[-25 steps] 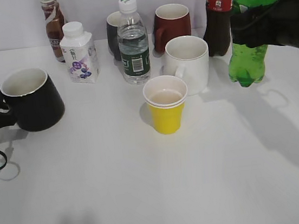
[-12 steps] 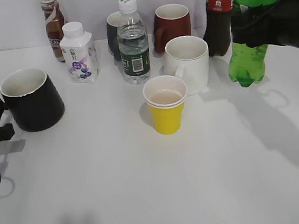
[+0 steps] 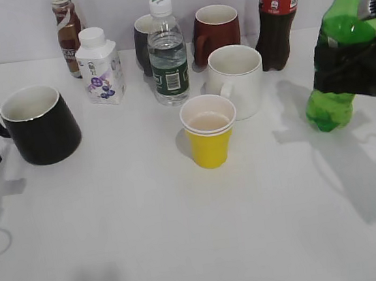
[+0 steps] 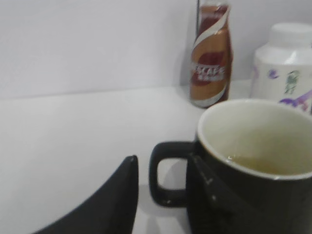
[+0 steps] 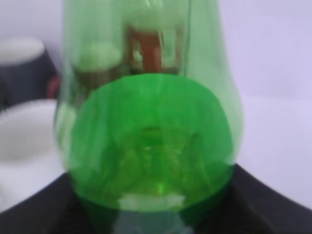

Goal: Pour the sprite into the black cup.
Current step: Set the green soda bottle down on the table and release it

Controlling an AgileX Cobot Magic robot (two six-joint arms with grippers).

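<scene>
From the exterior view, your right gripper is clenched around the sprite, holding it lifted and tilted right of the white mug; half a second ago it hung closer to the cola bottle, so it has swung right and forward. The left wrist view shows the black cup upright with some liquid inside, handle toward your left gripper, which is partly open and has drawn off the handle. The right wrist view shows the sprite's green body filling the frame between the jaws, confirming a grasp ready for carrying.
</scene>
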